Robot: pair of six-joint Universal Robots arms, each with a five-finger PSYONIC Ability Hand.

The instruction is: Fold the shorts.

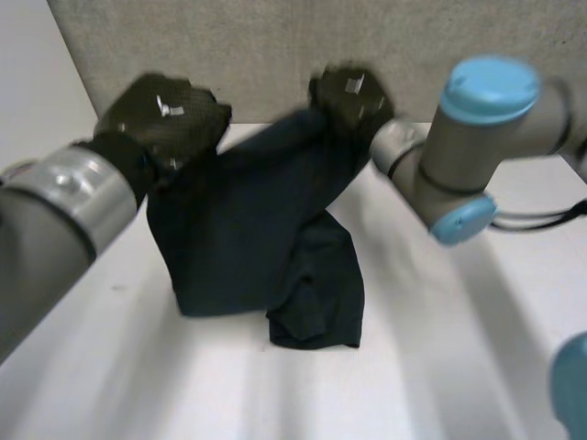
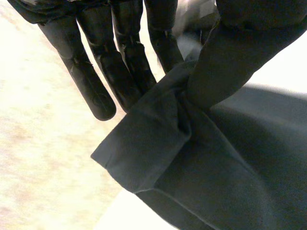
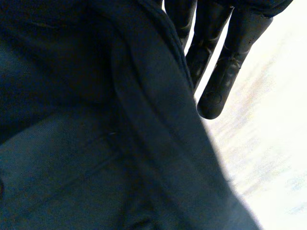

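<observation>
Dark navy shorts [image 1: 248, 229] hang between my two raised hands, their lower end resting crumpled on the white table [image 1: 459, 357]. My left hand [image 1: 160, 115] holds one upper corner. In its wrist view the thumb [image 2: 230, 62] pinches a fold of the shorts [image 2: 201, 163] against the straight fingers [image 2: 120, 62]. My right hand [image 1: 353, 96] holds the other upper corner, farther back. In the right wrist view the shorts [image 3: 96, 143] drape over the palm beside the straight fingers [image 3: 225, 62], and the thumb is hidden by cloth.
A grey-beige wall panel [image 1: 275, 46] stands behind the table's far edge. My right arm's elbow [image 1: 477, 137] reaches over the table's right side. Bare tabletop lies in front of the shorts and to both sides.
</observation>
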